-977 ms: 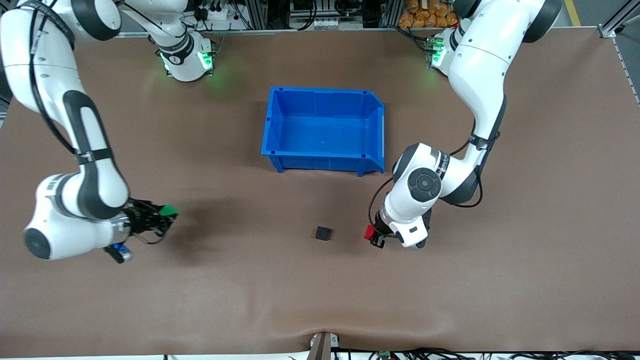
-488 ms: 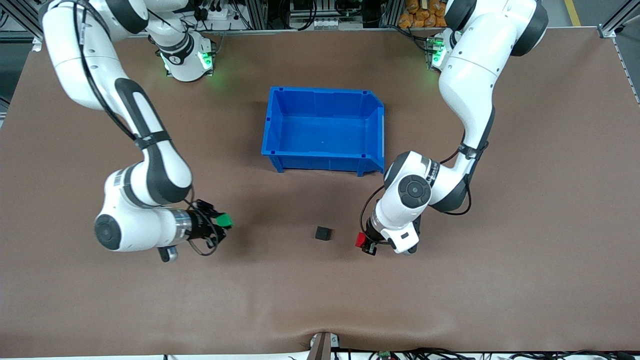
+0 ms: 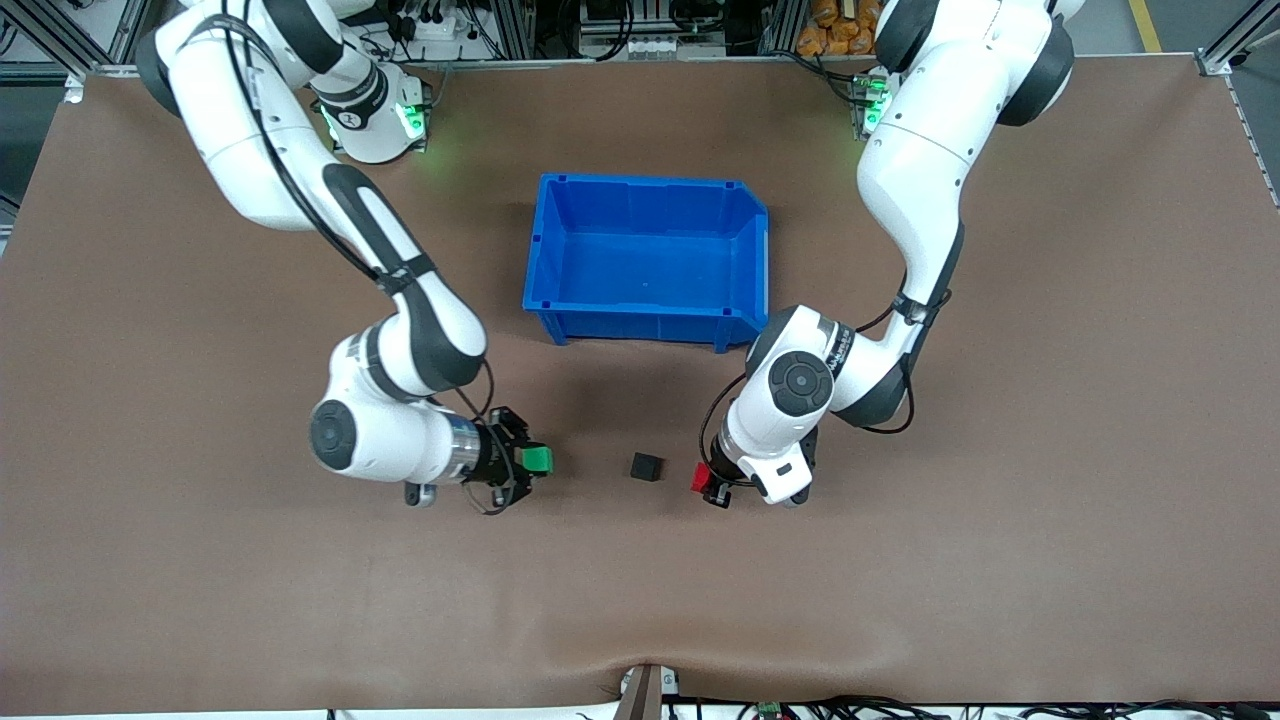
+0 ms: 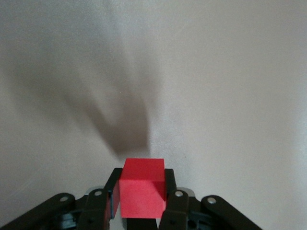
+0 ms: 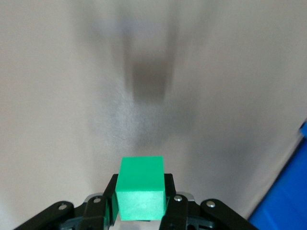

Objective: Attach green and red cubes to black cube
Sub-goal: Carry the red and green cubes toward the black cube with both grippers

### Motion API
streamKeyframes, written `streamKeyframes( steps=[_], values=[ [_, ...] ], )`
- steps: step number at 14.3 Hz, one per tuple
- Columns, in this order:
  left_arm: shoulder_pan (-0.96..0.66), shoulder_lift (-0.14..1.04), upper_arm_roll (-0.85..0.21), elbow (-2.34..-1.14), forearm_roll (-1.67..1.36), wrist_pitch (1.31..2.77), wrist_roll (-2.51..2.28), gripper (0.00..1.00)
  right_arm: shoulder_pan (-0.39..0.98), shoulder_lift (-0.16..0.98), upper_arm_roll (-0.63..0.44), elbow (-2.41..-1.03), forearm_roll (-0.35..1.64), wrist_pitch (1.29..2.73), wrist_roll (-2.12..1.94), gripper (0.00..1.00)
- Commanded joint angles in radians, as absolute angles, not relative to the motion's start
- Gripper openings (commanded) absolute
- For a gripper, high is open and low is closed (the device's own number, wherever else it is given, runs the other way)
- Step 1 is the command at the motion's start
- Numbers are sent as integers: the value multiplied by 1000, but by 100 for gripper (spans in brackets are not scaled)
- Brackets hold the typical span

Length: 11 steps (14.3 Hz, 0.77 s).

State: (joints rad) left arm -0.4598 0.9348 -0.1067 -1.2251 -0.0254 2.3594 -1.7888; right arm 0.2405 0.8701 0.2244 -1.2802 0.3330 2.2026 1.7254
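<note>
Right gripper [image 3: 527, 459]: clamped on the green cube [image 3: 539, 459], carried much closer to the black cube [image 3: 647, 466] than a second ago.

Left gripper [image 3: 708, 484]: clamped on the red cube [image 3: 701, 478], also brought closer, just beside it.

Black cube: on the table, between both, untouched.

Attachment judged imminent.

A blue bin [image 3: 648, 258] sits on the brown table [image 3: 1050, 450], a little above the middle of the front view; it is open-topped and rectangular, with nothing inside, and one short wall, the one at the right in the frame, is cut lower than the others; a blue corner of it shows at the lower right edge of the right wrist view [image 5: 288, 201]; along the top edge of the front view, cables and metal framing [image 3: 600, 30]; orange items [image 3: 850, 28] at top, right of centre.
</note>
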Motion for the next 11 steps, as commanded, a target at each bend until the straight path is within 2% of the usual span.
streamKeyframes(
  steps=[1, 4, 8, 11],
  values=[
    [-477, 950, -103, -1190, -40, 2358, -1796, 0, 285, 916, 215, -1261, 351, 2291, 1830, 0],
    [-480, 953, -103, -1166, -41, 2362, -1789, 0, 331, 954, 210, -1259, 348, 2374, 1882, 0],
    [-476, 1034, -109, -1069, -66, 2362, -1718, 0, 362, 979, 206, -1258, 345, 2460, 1924, 0],
    [-472, 1026, -104, -1071, -115, 2342, -1718, 0, 377, 995, 202, -1253, 345, 2476, 1940, 0]
  ],
)
